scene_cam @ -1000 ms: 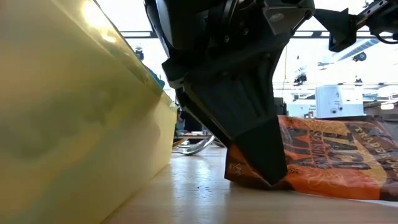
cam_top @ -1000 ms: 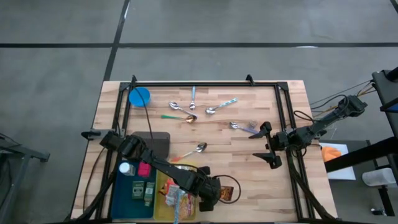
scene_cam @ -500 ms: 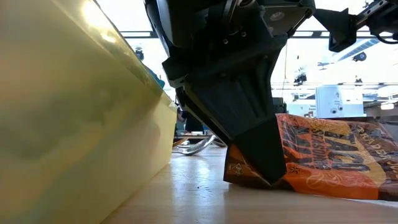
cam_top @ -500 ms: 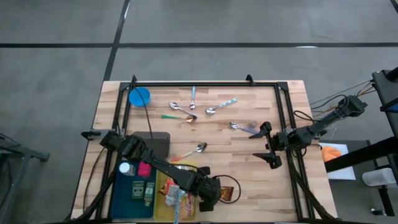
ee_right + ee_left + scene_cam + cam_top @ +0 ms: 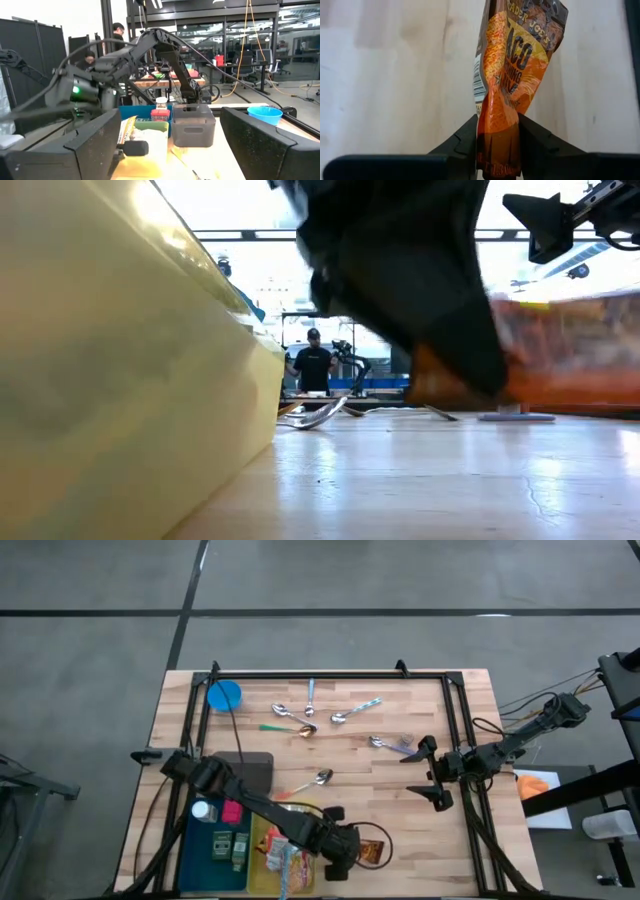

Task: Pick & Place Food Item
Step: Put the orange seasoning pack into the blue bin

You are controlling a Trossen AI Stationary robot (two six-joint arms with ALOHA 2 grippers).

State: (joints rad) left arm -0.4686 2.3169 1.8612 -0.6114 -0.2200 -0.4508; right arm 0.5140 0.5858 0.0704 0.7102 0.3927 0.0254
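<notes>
spoons (image 5: 305, 718) mid-table; yellow bin (image 5: 262, 840) beside left hand (image 5: 352, 855) gripping packet (image 5: 512, 75)

The left gripper (image 5: 497, 150), clamped on the orange seasoning packet (image 5: 512, 75), has lifted it clear of the wooden table (image 5: 420, 470); a second ago the packet lay flat on the boards. Gripper and packet have also edged slightly right, away from the yellow bin (image 5: 110, 380).
</notes>
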